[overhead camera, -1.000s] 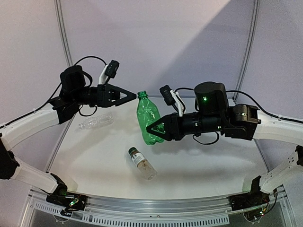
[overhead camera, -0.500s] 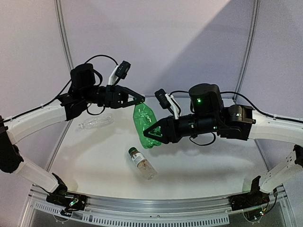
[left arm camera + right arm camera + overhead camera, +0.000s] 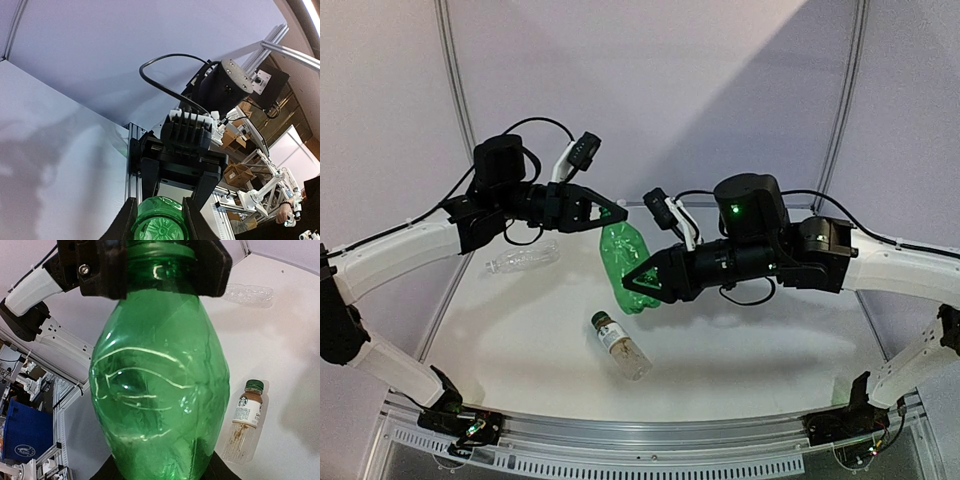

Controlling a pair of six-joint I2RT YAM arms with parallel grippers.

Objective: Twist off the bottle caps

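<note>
The green bottle (image 3: 628,268) is up in the air, over the middle of the table (image 3: 770,340); the right gripper (image 3: 640,280) comes in from 3 o'clock and its jaws hug the bottle's fat belly. A moment ago the left gripper (image 3: 618,212) had its jaws wide near the top; now it reaches in from 10 o'clock and its jaws squeeze tight on the bare green neck (image 3: 159,227). I think the right gripper can let go now; the cap is already off. The clear ribbed bottle (image 3: 523,257) lies at 9 o'clock; the labelled bottle (image 3: 620,345) lies at 6 o'clock, its dark cap (image 3: 255,385) on.
</note>
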